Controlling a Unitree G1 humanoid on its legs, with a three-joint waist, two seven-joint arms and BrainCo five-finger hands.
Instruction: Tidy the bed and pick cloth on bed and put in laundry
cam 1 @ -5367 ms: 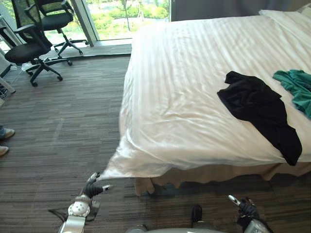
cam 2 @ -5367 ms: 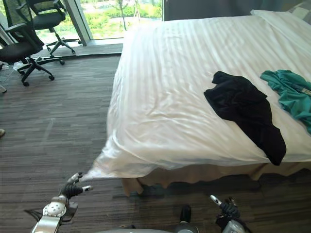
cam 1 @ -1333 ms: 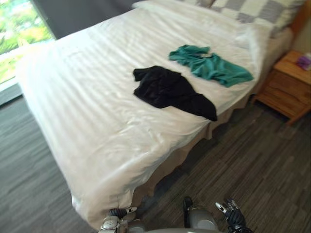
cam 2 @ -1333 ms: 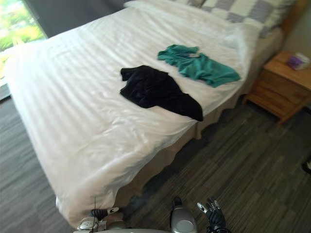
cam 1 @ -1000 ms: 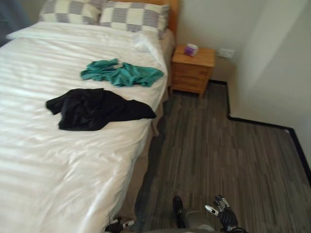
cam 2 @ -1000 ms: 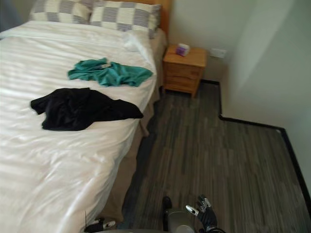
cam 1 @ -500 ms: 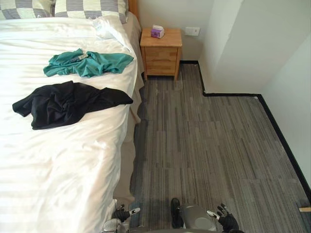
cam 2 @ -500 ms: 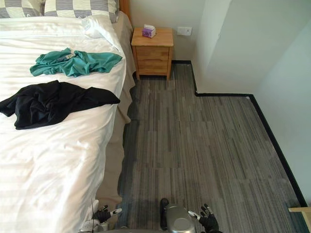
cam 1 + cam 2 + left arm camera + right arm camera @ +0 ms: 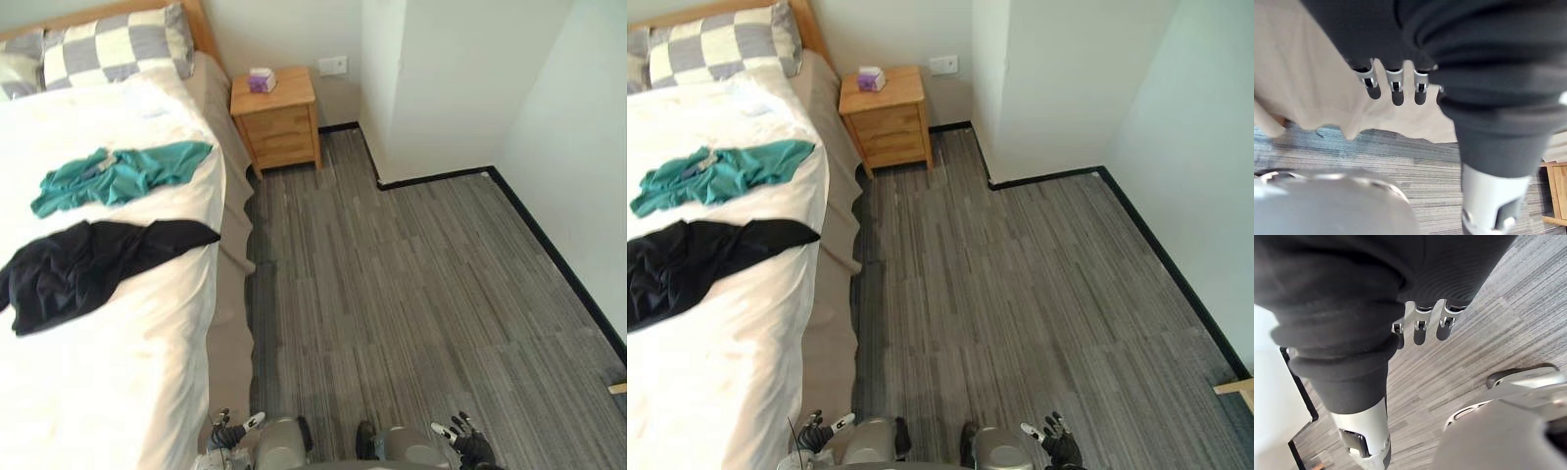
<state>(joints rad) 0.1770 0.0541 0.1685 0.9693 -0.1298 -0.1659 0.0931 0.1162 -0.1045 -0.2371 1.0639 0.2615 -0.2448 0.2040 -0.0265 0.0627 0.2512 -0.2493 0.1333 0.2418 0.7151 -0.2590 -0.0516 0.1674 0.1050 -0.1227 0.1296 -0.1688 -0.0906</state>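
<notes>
Black cloth (image 9: 88, 269) at 9 o'clock on bed (image 9: 118, 392), teal cloth (image 9: 118, 176) at 10: probably soft, light, limp; pinch bunched middle folds. Left hand (image 9: 229, 431), right hand (image 9: 458, 434) fingers (image 9: 1397, 93) relaxed, empty.

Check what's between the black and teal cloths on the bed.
Only a bare strip of white sheet separates the black cloth from the teal cloth, seen in the left eye view.

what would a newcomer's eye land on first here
Two garments stand out on the white bed: a black cloth near its edge and a teal cloth beyond it, toward the checked pillows. A wooden nightstand with a small purple box on top sits beside the headboard. The left hand and right hand hang low, open and empty.
</notes>
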